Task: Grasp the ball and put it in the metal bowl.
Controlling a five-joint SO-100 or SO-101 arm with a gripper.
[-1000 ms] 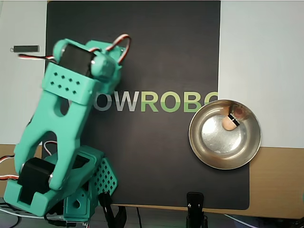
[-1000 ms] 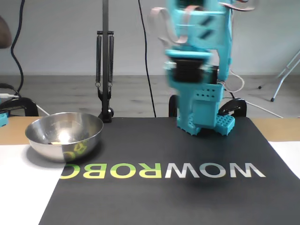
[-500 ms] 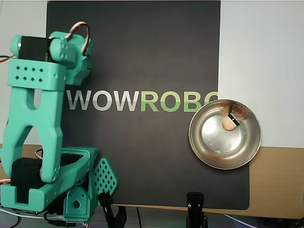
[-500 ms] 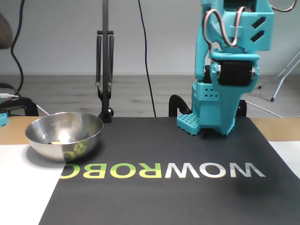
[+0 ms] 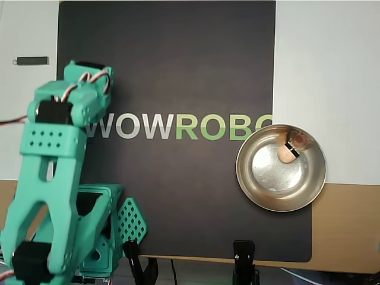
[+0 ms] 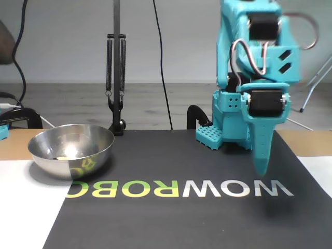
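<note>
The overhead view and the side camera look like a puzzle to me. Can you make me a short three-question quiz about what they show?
1. True or false: the ball lies inside the metal bowl.
2. In the overhead view, where does the metal bowl sit? A) on the mat's right edge, B) in the mat's middle, C) under the arm.
3. Fill the blank: in the fixed view the gripper points ____ over the black mat.

Key: 1 true. 2 A. 3 downward; the gripper carries nothing, and whether it is open or shut cannot be told.
</note>
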